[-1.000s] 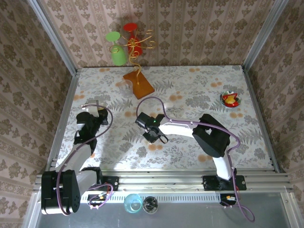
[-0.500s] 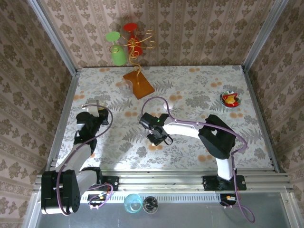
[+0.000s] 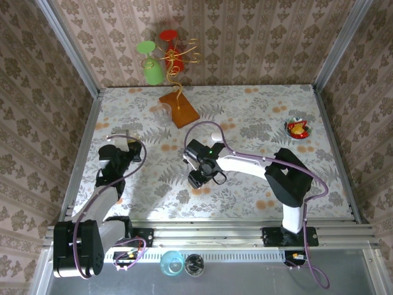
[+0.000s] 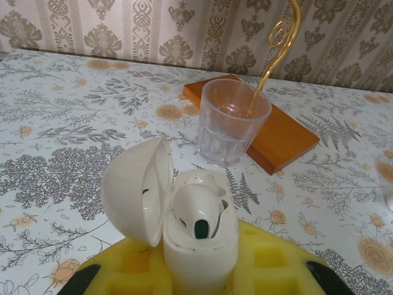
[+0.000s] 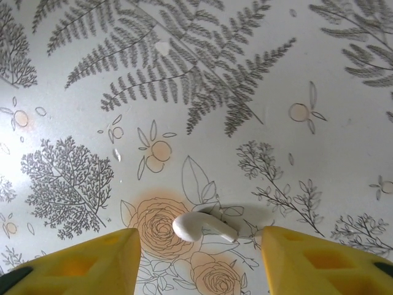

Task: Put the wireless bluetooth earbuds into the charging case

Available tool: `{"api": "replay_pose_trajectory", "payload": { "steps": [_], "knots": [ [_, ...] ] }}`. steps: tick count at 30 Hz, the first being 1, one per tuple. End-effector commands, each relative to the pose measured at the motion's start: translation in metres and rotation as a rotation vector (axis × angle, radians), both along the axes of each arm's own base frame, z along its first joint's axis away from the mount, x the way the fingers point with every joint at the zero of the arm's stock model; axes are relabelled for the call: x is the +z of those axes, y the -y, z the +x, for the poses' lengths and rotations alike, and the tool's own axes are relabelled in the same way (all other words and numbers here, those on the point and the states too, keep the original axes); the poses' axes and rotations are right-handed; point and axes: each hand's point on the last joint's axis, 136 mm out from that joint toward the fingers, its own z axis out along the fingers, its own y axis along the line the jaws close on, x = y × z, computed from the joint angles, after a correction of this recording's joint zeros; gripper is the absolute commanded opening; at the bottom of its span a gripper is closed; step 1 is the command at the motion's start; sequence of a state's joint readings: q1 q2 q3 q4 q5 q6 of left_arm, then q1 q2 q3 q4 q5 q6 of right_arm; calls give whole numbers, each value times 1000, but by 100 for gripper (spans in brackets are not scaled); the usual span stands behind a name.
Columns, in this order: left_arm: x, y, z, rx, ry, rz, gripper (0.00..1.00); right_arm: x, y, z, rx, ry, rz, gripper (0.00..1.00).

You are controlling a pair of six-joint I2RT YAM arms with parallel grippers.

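Note:
In the left wrist view the white charging case (image 4: 199, 249) stands upright between yellow foam pads, its lid (image 4: 136, 190) swung open to the left. One earbud (image 4: 198, 212) sits in the case. My left gripper (image 3: 120, 149) is shut on the case at the table's left. A second earbud (image 5: 191, 226) lies flat on an orange rose print of the tablecloth. My right gripper (image 5: 199, 238) hangs open over it, a yellow finger on each side and neither touching it. In the top view the right gripper (image 3: 198, 178) is at mid-table.
A clear glass (image 4: 232, 123) stands just beyond the case, in front of a wooden block (image 3: 179, 109) bearing a gold wire stand with green and red glasses (image 3: 153, 64). A small red dish (image 3: 297, 129) sits at the far right.
The right arm's wrist has shifted a little to the right and its fingers have spread wider. The left arm has not moved.

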State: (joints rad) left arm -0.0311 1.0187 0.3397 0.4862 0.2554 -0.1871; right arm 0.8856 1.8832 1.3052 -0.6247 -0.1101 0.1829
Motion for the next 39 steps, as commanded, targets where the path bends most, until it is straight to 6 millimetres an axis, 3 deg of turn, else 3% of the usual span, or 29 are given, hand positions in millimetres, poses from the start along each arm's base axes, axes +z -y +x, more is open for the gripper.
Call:
{"api": "replay_pose_trajectory", "payload": {
  "steps": [1,12,21,31,39],
  "knots": [
    [19,4,1,-33,70,8,0,-9,-6,0,68,-41,-9,60],
    [19,8,-1,-56,102,33,0,-29,3,-19,46,-164,-49,54],
    [19,8,1,-55,111,54,0,-14,10,-31,-21,-198,-39,45],
    [18,10,-1,-65,113,60,0,-3,9,-15,1,-137,-55,45],
    [18,9,-1,-67,117,67,0,-16,4,-13,114,-170,-100,41]
  ]
}}
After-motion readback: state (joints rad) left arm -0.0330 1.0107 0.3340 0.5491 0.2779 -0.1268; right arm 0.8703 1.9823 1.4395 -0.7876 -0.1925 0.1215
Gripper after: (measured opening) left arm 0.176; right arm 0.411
